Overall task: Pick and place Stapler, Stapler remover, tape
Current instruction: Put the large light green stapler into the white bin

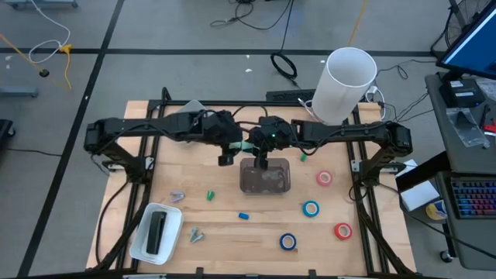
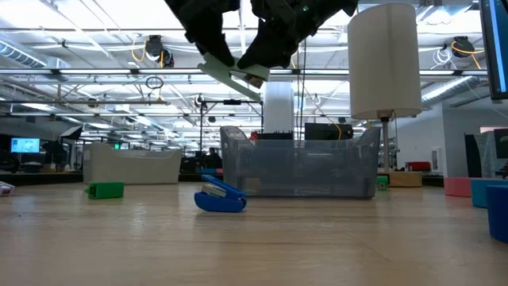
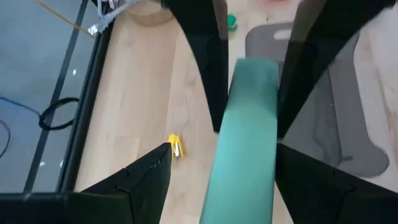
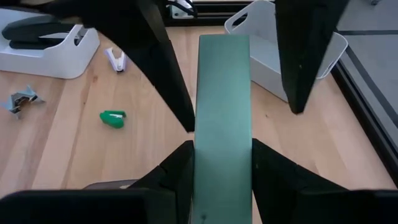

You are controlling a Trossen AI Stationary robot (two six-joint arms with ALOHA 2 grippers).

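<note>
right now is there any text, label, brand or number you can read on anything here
None can be read.
green stapler, held between both end effectors: plain, no print shows.
black stapler in the white tray: too small to tell.
tape rolls: no lettering visible.
monitor at the table's side: blurred.

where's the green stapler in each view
High view: green stapler between the two grippers, above the clear bin's back edge.
Low view: pale green bar hanging from the dark grippers at top, over the bin.
Left wrist view: centre, between the fingers.
Right wrist view: centre, between the fingers.
Shared landmark: the clear bin.
</note>
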